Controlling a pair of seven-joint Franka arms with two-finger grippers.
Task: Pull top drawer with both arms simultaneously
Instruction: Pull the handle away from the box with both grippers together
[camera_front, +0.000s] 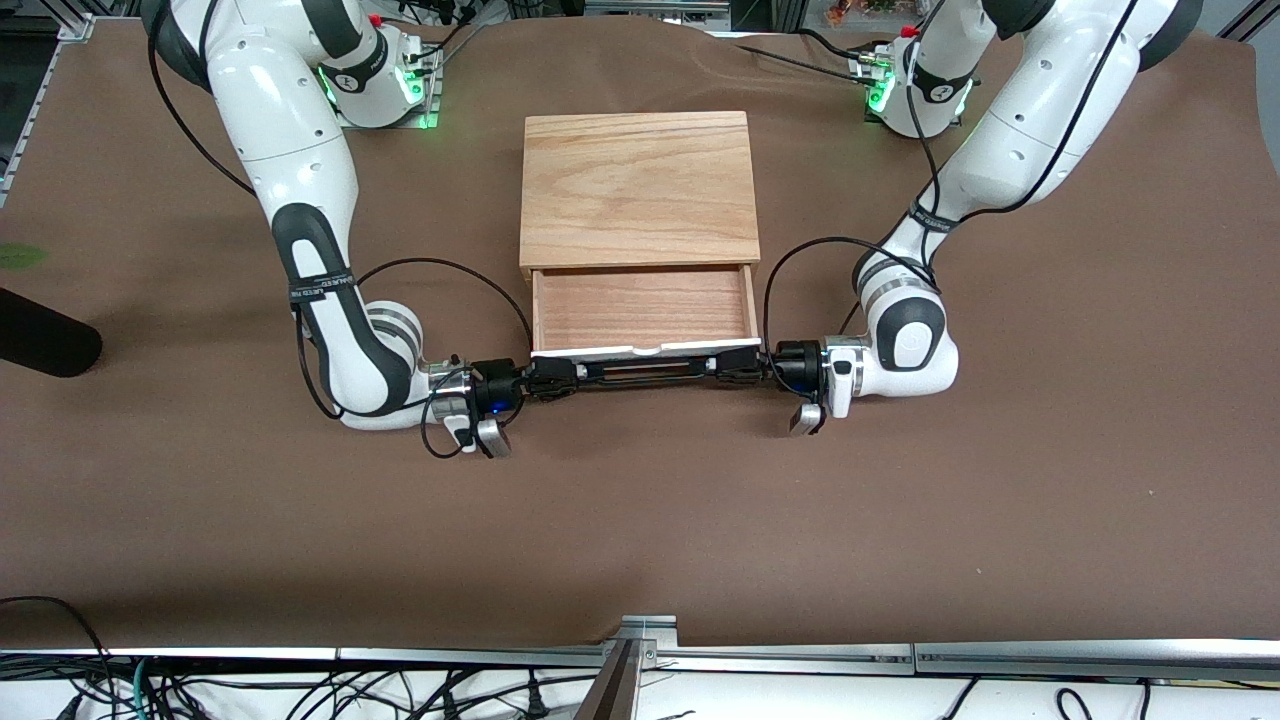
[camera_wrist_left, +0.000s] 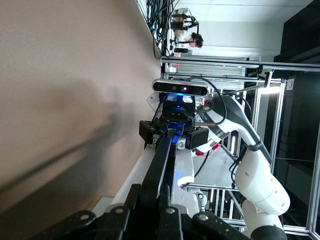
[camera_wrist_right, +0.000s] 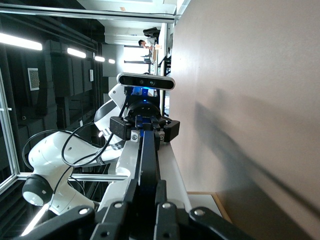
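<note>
Front view: top drawer (camera_front: 643, 308) pulled out of the oak box (camera_front: 637, 188) mid-counter (camera_front: 640, 520), toward cam, reddish wood inside showing. Left claw (camera_front: 728, 364) and right claw (camera_front: 556, 379) each clamped on an end of the black bar handle (camera_front: 642, 370).

Left wrist view: left claw (camera_wrist_left: 159, 216) closed on handle (camera_wrist_left: 161, 162); right claw (camera_wrist_left: 173, 132) grips its other end.

Right wrist view: right claw (camera_wrist_right: 146, 212) shut on handle (camera_wrist_right: 147, 157), left claw (camera_wrist_right: 145, 129) on other end.
</note>
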